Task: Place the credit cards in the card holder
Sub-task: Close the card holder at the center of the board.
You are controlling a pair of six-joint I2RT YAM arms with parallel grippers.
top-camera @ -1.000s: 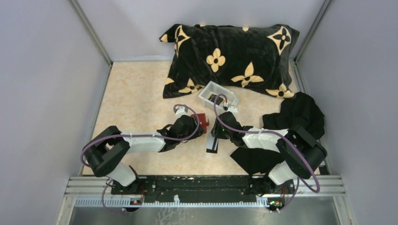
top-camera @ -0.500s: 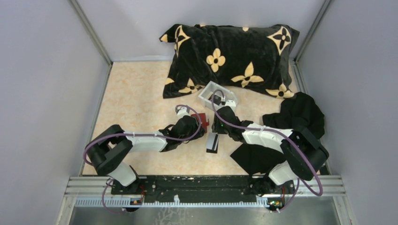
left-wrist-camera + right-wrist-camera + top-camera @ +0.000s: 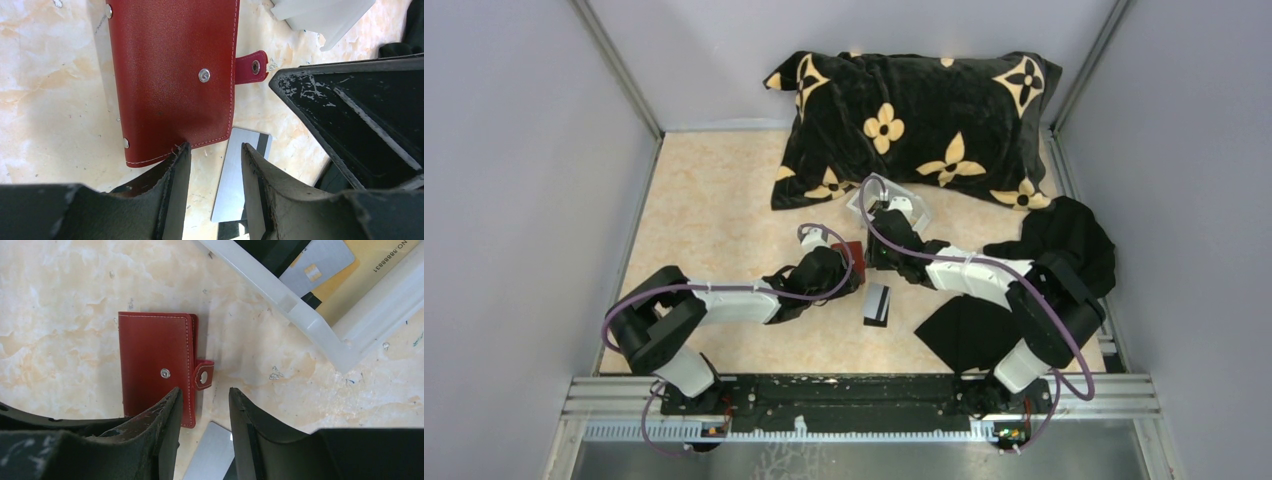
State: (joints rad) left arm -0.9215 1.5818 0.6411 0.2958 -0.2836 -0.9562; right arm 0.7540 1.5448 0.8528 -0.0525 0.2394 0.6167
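Observation:
The red card holder (image 3: 853,249) lies closed but unsnapped on the table; it also shows in the left wrist view (image 3: 170,75) and the right wrist view (image 3: 156,365). One silver card with a dark stripe (image 3: 877,303) lies flat on the table just near of it (image 3: 242,175) (image 3: 210,455). More cards, a grey one (image 3: 317,262) and a yellow one (image 3: 367,265), lie in the white tray (image 3: 892,200). My left gripper (image 3: 856,268) (image 3: 212,150) is open and empty at the holder's near edge. My right gripper (image 3: 876,258) (image 3: 202,395) is open and empty, above the holder's right edge and the loose card.
A black pillow with tan flowers (image 3: 914,125) lies at the back, touching the tray. Black cloth (image 3: 1059,245) is heaped at the right and under the right arm. The white tray's rim (image 3: 300,315) is close ahead of the right gripper. Walls close in both sides.
My right gripper has moved away from the loose card toward the tray and the holder. The card stays flat on the table. The left gripper has hardly moved.

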